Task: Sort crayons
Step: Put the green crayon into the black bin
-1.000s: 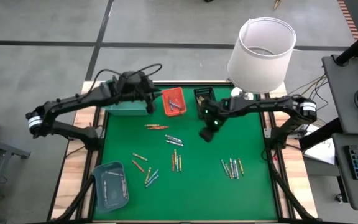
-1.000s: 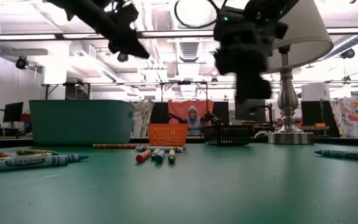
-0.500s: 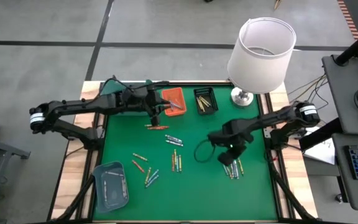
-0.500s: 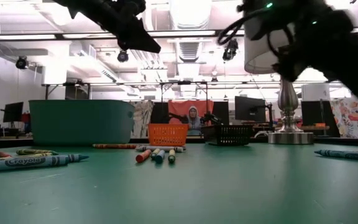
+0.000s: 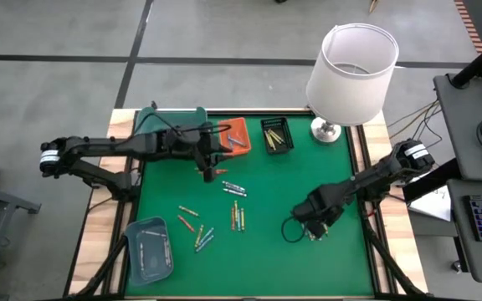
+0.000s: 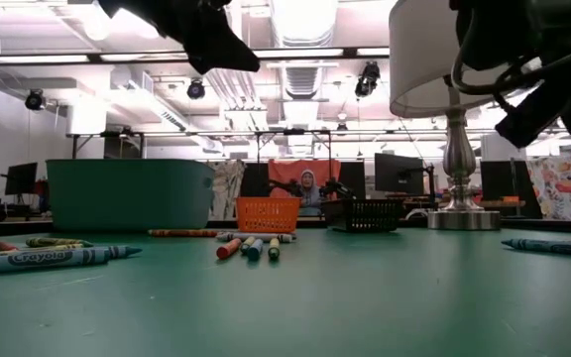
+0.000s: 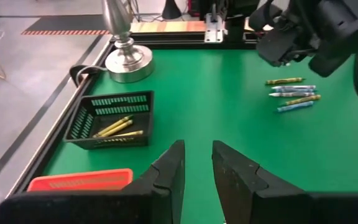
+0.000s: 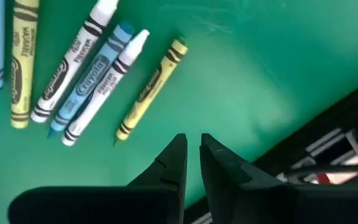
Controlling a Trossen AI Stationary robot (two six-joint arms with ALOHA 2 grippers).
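Just beyond right jaws, crayons (image 8: pixel 79 81)

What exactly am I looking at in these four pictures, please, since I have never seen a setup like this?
It is a two-armed robot sorting crayons on a green table. One picture looks straight down from above, one looks level across the tabletop, and two come from cameras on the wrists, looking past each arm's own dark fingers. From above, the left gripper hovers by the orange tray; its fingers show a narrow gap with nothing between them. The right gripper is low over a small group of crayons, also holding nothing. More loose crayons lie mid-table. A black tray holds yellow ones, a grey-blue tray sits at one corner, and a teal bin and a lamp stand along the far edge.
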